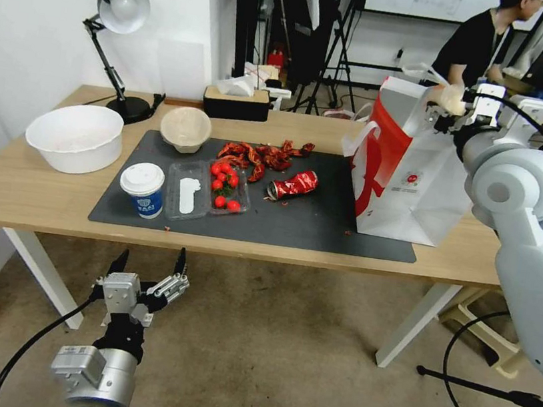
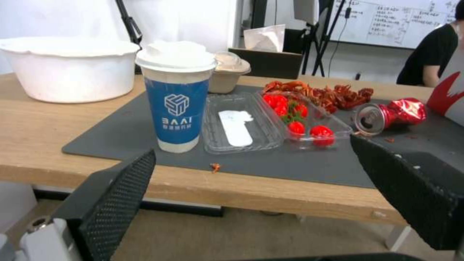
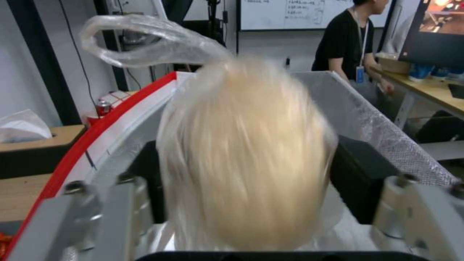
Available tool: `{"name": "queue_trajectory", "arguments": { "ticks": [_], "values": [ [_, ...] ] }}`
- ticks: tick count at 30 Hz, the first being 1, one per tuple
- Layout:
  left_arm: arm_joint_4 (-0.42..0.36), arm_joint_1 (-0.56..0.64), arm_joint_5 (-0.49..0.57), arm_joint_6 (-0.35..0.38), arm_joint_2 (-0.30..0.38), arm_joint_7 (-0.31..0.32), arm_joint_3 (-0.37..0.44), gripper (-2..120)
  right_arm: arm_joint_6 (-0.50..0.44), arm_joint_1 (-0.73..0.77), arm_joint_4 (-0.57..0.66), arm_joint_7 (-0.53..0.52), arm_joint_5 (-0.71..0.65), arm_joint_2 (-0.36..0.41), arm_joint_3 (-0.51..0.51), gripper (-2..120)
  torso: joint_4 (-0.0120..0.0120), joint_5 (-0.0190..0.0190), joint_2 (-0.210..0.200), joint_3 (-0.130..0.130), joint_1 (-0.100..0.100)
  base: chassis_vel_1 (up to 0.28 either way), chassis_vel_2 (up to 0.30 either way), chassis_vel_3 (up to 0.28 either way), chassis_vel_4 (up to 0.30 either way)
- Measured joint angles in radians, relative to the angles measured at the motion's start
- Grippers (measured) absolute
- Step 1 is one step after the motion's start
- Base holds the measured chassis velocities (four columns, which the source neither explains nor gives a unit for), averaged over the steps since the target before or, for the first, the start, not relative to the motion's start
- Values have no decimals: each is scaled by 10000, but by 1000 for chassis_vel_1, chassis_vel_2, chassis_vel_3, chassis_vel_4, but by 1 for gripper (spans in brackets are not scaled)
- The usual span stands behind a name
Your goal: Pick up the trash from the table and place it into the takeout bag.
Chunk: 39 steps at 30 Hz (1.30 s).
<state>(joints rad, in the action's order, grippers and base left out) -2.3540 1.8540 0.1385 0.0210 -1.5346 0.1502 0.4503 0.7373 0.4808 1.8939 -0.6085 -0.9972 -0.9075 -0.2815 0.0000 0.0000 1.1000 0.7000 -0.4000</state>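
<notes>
The surface (image 1: 30,196) is a long light-wood top on white legs, with a dark grey mat (image 1: 322,227) over its middle. At the mat's right end stands the takeout bag (image 1: 415,190), upright and open-mouthed: white paper, red sides, white strap handles, a small round red logo on its face.

The right pincer (image 1: 449,102) hangs over the bag's open top with a clear bag with beige lump (image 3: 244,156) between its fingers. From the right wrist view the lump is pale, rounded and blurred, with a knotted loop of clear film above it and the bag's white lining and red edge around it. The fingers sit on either side of the lump, opening to let it go.

On the surface left of the mat sits a large white plastic bowl (image 1: 75,135). A beige pulp bowl (image 1: 186,128) stands at the mat's far left corner. Near the front edge is a blue-and-white paper cup (image 2: 176,98) with a white lid, upright, just beside a clear hinged tray (image 2: 241,125) holding small red tomatoes (image 2: 295,127). Behind the tray lies a heap of red crayfish shells (image 1: 258,153), and to its right a crushed red can (image 1: 293,184) lies on its side.

The left pincer (image 1: 149,266) hangs a little higher than the surface, just off its front edge, in front of the cup, its fingers spread and holding nothing.
</notes>
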Motion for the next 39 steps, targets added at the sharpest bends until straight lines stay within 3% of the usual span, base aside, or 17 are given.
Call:
{"name": "queue_trajectory", "arguments": {
  "ticks": [8, 22, 27, 28, 33, 35, 36, 39],
  "values": [
    [26, 23, -69, -60, 2, -5, -60, 100, -26, 158, 75, -23, 47, 198, -14, 97, -1, 0, 0, -1, 1, 0, 0, 0, 0],
    [-45, 99, -132, -95, -19, -43, -83, 100, -443, 691, 747, 316, 14, 392, -285, 100, 0, 0, 0, 0, 2, 0, 0, 0, 0],
    [-51, 104, -135, -134, -56, -48, -85, 100, -1807, 1510, 1774, 821, 104, 629, -665, 100, 0, -1, 1, -1, 2, 0, 0, 0, 0],
    [-52, 100, -135, -156, -62, -53, -81, 100, -2427, 2078, 2236, 1030, 304, 697, -851, 100, 2, -2, 1, -1, 2, 0, 0, 0, 0],
    [-51, 100, -132, -201, -72, -55, -77, 100, -3577, 3515, 3076, 1548, 1013, 818, -1172, 100, -1, 2, 1, -1, 1, 0, 0, 0, 0],
    [-45, 95, -116, -232, -73, -60, -72, 100, -4777, 5003, 3746, 2101, 2197, 839, -1322, 100, -5, 1, 1, -2, 2, 0, 0, 0, 0],
    [-45, 95, -116, -232, -73, -60, -72, 100, -4777, 5003, 3746, 2101, 2197, 839, -1322, 100, -5, 1, 1, -2, 2, 0, 0, 0, 0],
    [-14, 67, -104, -264, -70, -91, -89, 100, -6009, 6844, 4234, 2720, 3588, 433, -1604, 100, 1, -3, 1, -2, 2, 0, 0, 0, 0]
  ]
}}
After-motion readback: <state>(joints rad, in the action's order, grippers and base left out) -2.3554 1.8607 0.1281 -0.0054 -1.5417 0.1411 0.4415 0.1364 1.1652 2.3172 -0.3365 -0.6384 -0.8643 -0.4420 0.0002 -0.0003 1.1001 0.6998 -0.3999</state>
